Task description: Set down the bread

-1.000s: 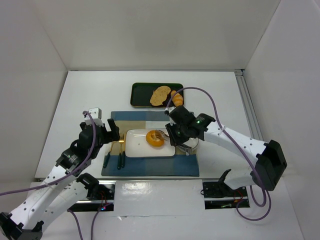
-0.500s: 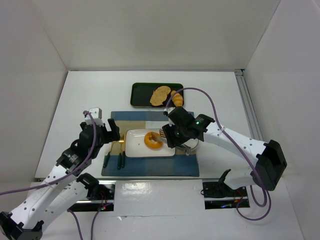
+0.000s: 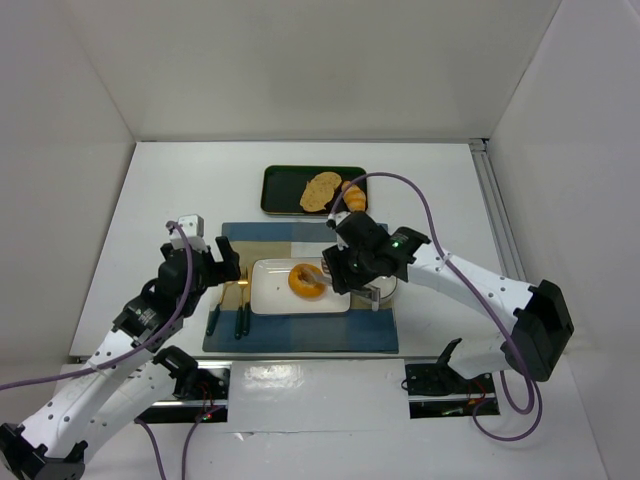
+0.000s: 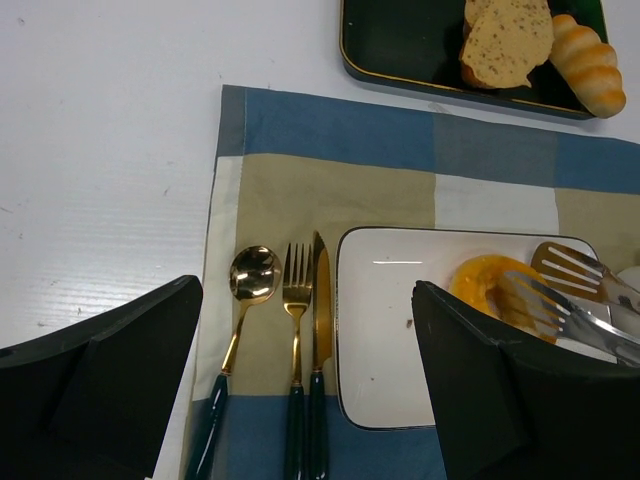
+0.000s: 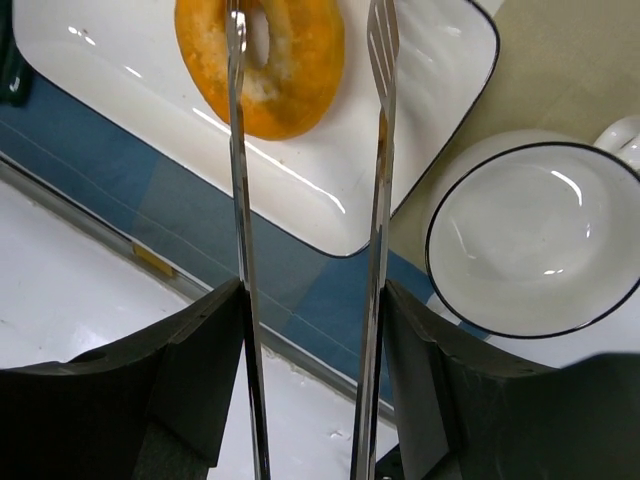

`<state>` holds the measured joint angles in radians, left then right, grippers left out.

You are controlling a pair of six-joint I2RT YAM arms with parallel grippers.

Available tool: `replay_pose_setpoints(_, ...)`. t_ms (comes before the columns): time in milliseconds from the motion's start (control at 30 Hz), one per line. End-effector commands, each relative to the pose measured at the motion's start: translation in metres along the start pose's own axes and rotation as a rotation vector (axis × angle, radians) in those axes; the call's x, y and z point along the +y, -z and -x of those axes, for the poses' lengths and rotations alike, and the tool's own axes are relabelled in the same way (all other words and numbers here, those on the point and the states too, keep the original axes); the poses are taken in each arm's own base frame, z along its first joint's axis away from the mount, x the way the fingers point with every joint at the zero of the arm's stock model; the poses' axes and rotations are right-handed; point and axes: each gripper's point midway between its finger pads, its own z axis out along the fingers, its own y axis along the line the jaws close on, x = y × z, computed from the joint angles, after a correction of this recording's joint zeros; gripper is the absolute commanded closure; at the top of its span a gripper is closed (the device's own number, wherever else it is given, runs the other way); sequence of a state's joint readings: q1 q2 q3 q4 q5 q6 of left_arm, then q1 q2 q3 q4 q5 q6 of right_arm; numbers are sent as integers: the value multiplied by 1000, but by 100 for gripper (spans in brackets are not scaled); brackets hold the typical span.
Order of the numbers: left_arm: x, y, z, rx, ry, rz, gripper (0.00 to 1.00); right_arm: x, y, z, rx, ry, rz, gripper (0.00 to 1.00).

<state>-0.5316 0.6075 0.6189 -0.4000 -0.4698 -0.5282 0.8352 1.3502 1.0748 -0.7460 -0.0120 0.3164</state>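
The bread (image 3: 307, 281), an orange-glazed ring doughnut, lies on the white rectangular plate (image 3: 268, 296) on the checked placemat. In the right wrist view the bread (image 5: 262, 65) rests near the plate's (image 5: 420, 90) upper part. My right gripper (image 3: 345, 272) (image 5: 312, 300) is part open, holding a pair of metal tongs (image 5: 240, 200), whose two arms stand apart. One tong tip crosses over the doughnut, the other lies just beside it. My left gripper (image 3: 215, 265) (image 4: 305, 300) hangs open over the cutlery left of the plate (image 4: 390, 330), with nothing between its fingers.
A black tray (image 3: 280, 190) at the back holds a flat brown slice (image 3: 321, 191) and a small ridged roll (image 3: 352, 197). A gold spoon (image 4: 250, 280), fork (image 4: 296, 290) and knife (image 4: 320, 300) lie left of the plate. A white cup (image 5: 530, 240) stands right of the plate.
The tongs have spread apart around the bread, which has shifted slightly left and now rests on the plate. The left arm has not moved.
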Motion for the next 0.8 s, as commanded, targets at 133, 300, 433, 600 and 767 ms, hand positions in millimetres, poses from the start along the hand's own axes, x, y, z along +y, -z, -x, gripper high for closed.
replay_pose_setpoints(133,-7,-3,12,-39,16,-26,0,19,37,69,-209,1,26,38)
replay_pose_setpoints(300,-7,-4,10,-32,12,-22,0,19,41,78,-218,8,7,38)
replay_pose_setpoints(433,-7,-4,10,-32,3,-22,0,0,46,86,-278,-17,-93,38)
replay_pose_setpoints(600,-9,-6,10,-28,3,-30,0,-26,43,117,-362,-74,-114,38)
replay_pose_setpoints(767,-13,-7,13,-23,2,-38,0,-79,50,163,-449,-156,-195,38)
